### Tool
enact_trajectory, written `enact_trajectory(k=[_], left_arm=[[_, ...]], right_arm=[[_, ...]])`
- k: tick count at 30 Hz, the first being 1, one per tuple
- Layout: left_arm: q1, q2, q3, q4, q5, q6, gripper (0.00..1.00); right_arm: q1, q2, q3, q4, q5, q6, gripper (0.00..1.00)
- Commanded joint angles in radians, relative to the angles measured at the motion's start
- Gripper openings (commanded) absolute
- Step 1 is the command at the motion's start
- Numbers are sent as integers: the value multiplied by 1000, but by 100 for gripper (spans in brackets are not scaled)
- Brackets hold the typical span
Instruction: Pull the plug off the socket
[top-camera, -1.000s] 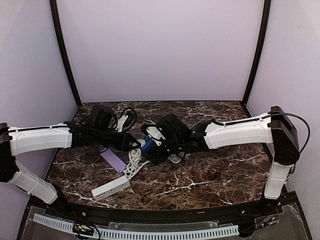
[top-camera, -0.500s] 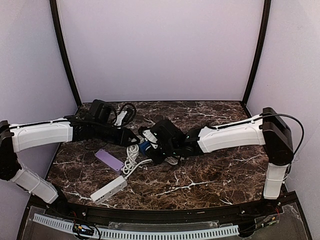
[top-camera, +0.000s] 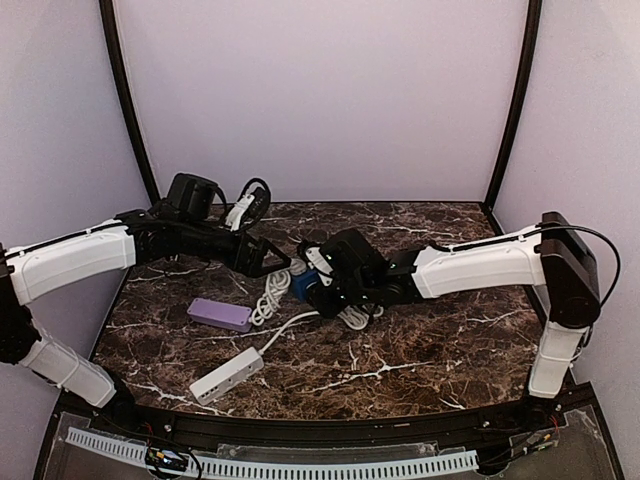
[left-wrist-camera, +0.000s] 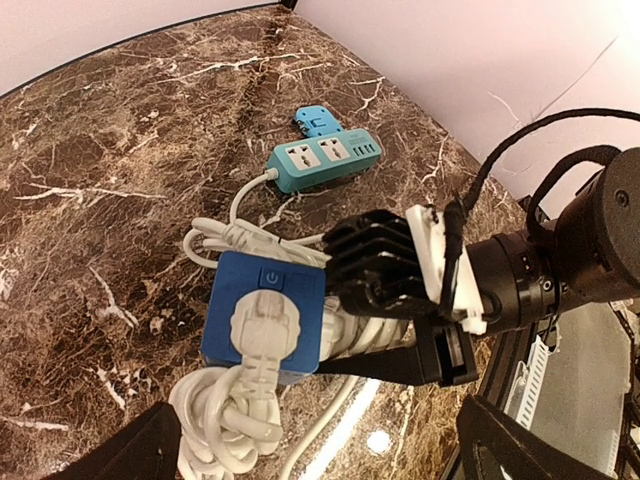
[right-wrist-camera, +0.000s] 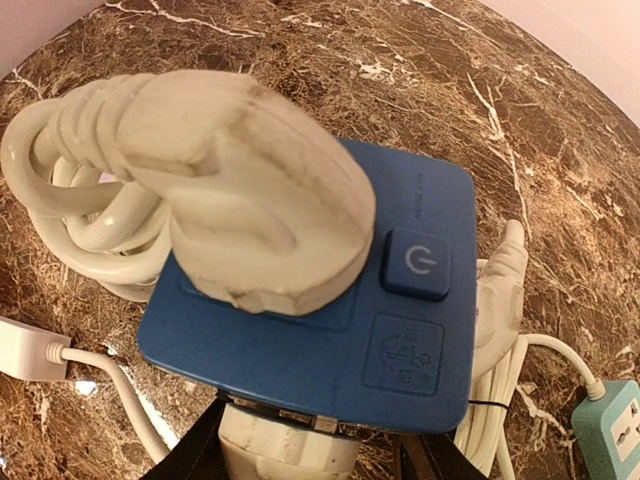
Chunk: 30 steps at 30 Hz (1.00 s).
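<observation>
Left wrist view: plug (left-wrist-camera: 262, 332) seated in socket (left-wrist-camera: 235, 290), right end effector (right-wrist-camera: 310, 455) seemingly clamping another plug in socket's side, left end effector (left-wrist-camera: 330, 450) wide open, empty; next: close on plug, pull straight off.

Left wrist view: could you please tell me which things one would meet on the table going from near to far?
Blue cube socket → teal power strip → small light-blue adapter.

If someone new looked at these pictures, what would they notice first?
The bright blue plastic cube socket mid-table, with a chunky white plastic plug seated in its face. The right pincer grips another plug in the cube's side, while the left pincer hangs open just left of it.
</observation>
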Motion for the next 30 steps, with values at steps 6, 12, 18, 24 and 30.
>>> enact_trajectory(k=[6,12,18,24,30], left_arm=[[2,51,12,-43,43,51,99],[-2,112,42,-50,90,45,99],[-25,174,79,-88,27,90,94],[-31,230,131,-132,-21,120,75],[-43,271,164,-157,-41,149,46]], right_arm=[[-10,-137,-66,49,14,54,5],[-9,-155,-82,50,-7,46,5],[-5,-157,-81,60,-25,31,5],[0,-146,-76,61,-37,13,5],[3,-127,-60,56,-31,-5,5]])
